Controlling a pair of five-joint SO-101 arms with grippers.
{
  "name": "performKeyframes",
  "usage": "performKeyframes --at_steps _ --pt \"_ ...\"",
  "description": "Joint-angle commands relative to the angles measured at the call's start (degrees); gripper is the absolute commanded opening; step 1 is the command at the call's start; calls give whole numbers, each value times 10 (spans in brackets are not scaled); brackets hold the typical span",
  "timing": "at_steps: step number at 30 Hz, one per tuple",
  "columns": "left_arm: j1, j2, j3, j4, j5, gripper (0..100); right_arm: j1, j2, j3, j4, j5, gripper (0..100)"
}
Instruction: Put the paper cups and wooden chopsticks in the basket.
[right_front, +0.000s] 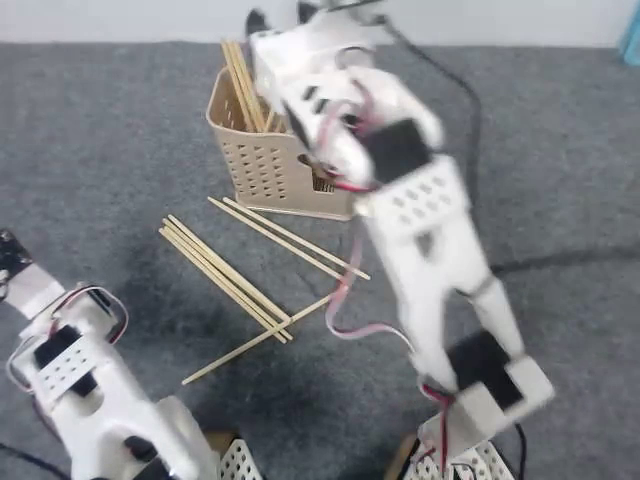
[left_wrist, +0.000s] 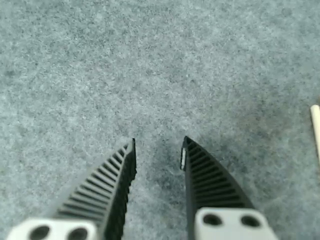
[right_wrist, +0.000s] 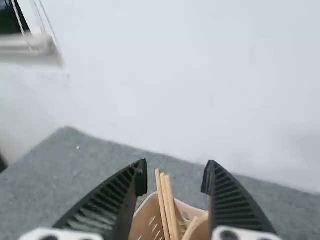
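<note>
Nearest the bases, the left arm (right_front: 70, 370) sat low at the near left corner of the grey felt-textured worktop (right_front: 120, 150). There the left claw (left_wrist: 159, 145) was spread, with nothing between its ribbed black fingers (left_wrist: 117, 185), hanging just over bare cloth. The tip of one pale wooden chopstick (left_wrist: 315, 132) lay apart from it, off to one side. Further in, mid-worktop, loose sticks lay flat. A single stick (right_front: 255, 345) slanted nearest, crossing the end of a tight bundle (right_front: 225, 278) of several. Beyond that, a pair (right_front: 290, 240) ran side by side, one end close to the basket's foot. Toward the far side stood the beige perforated plastic basket (right_front: 262, 165), upright, with a bunch of wooden chopsticks (right_front: 240, 85) standing in it and leaning at one corner. The right arm (right_front: 430, 230) stretched from the near edge up over the basket. The right claw (right_wrist: 176, 170) was spread above the rim and gripped nothing; the standing sticks showed in the gap between its fingers, not pinched. A white wall (right_wrist: 200, 75) stood behind.
</note>
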Motion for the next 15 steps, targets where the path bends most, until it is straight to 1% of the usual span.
performKeyframes --at_steps 1,6,7,9,10,11,13,15 --pt "18 -12 -4 -13 -6 138 19 -118 -22 114 -5 139" --pt "49 -12 -26 3 -6 137 81 -202 -12 364 -4 60" --pt "60 -12 -41 18 -6 137 98 -207 -9 400 -4 50" --pt "82 -12 -87 76 -3 137 131 -210 3 467 -4 34" --pt "92 -12 -116 105 -2 137 146 -210 17 492 -4 29" --pt "103 -11 -144 138 -2 137 165 -214 48 493 -4 24" --pt "125 -11 -198 198 9 137 214 -223 144 491 -4 8" --pt "143 -11 -240 241 34 137 249 -231 241 486 -3 8"
